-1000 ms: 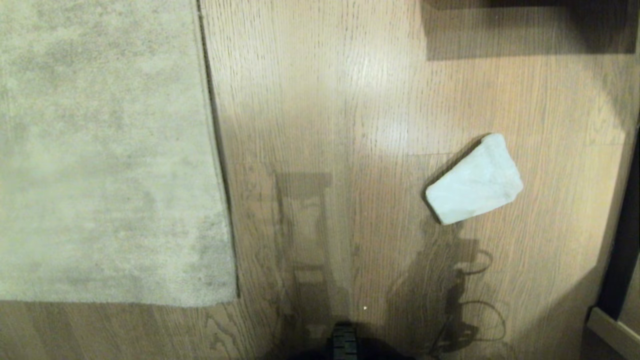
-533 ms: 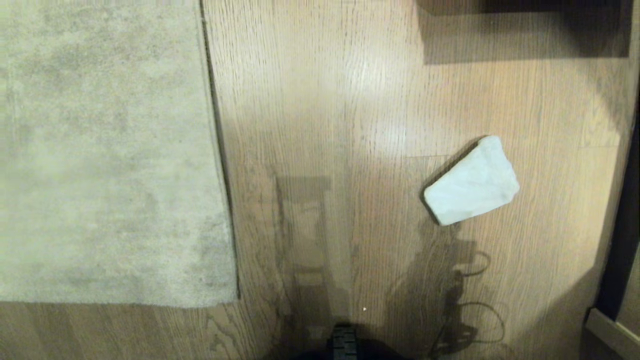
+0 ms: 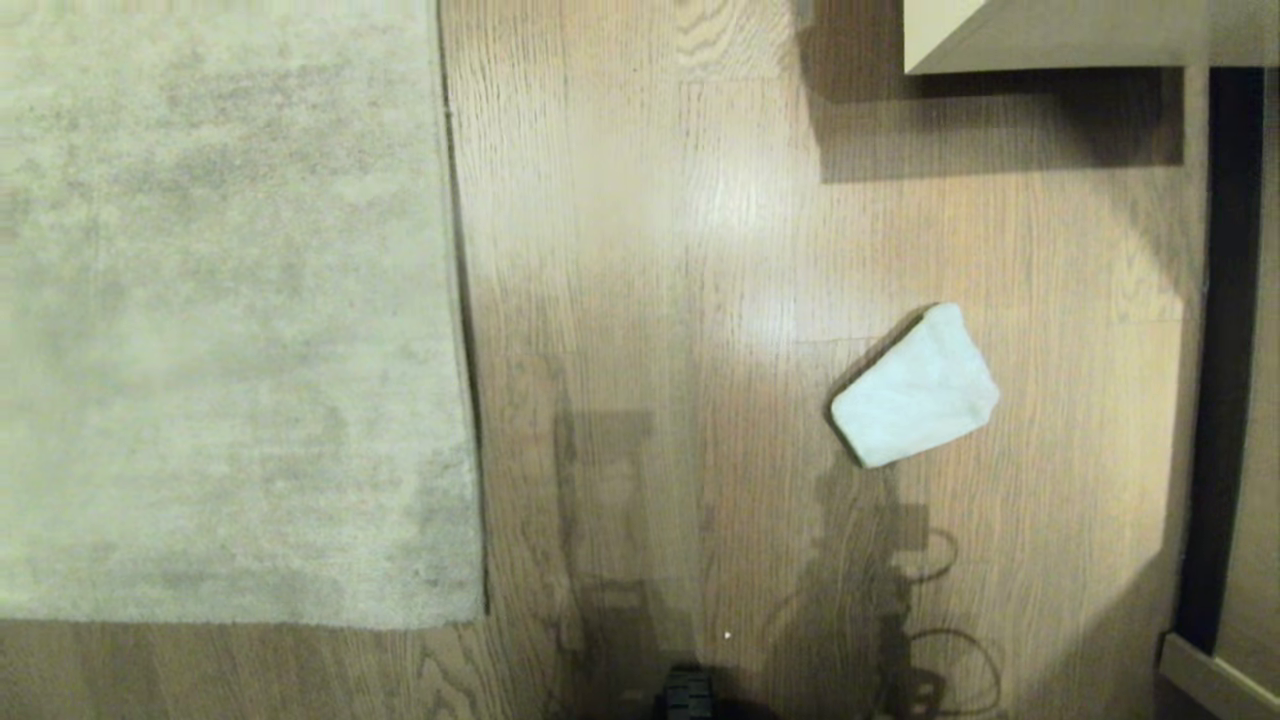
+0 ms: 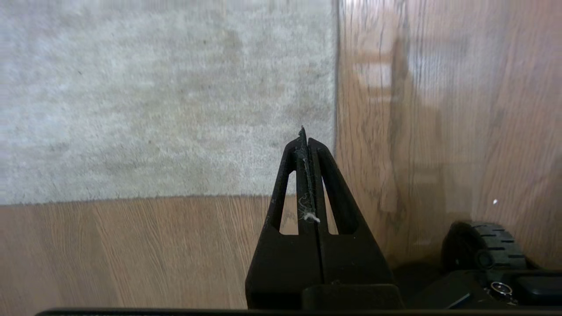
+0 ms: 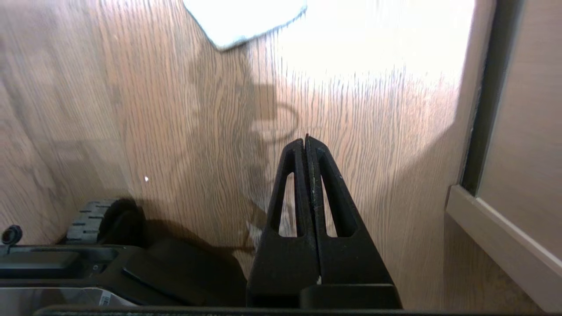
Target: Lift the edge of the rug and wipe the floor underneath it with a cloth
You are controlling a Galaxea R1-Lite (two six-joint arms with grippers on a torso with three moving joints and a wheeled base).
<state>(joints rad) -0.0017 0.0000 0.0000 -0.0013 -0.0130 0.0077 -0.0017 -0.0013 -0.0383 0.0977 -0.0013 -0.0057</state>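
Head view: the rug edge [image 3: 462, 330] lies flat at nine o'clock on the floor [image 3: 650, 250]; the cloth [image 3: 915, 390] lies at three o'clock.

Left wrist view: the left gripper [image 4: 306, 140], clenched and empty, hangs above the rug corner.

Right wrist view: the right gripper [image 5: 306, 142], clenched and empty; cloth at twelve o'clock.

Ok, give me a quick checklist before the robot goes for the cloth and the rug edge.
1. The cloth lies free on the floor: ok.
2. The rug edge lies flat, corner in view: ok.
3. Right pincer empty: ok, but shut, so not ready to grasp.
4. Left pincer empty: shut, lint on it.
5. Bare floor between the cloth and the rug edge: ok.
6. Dirt under the rug: cannot tell.
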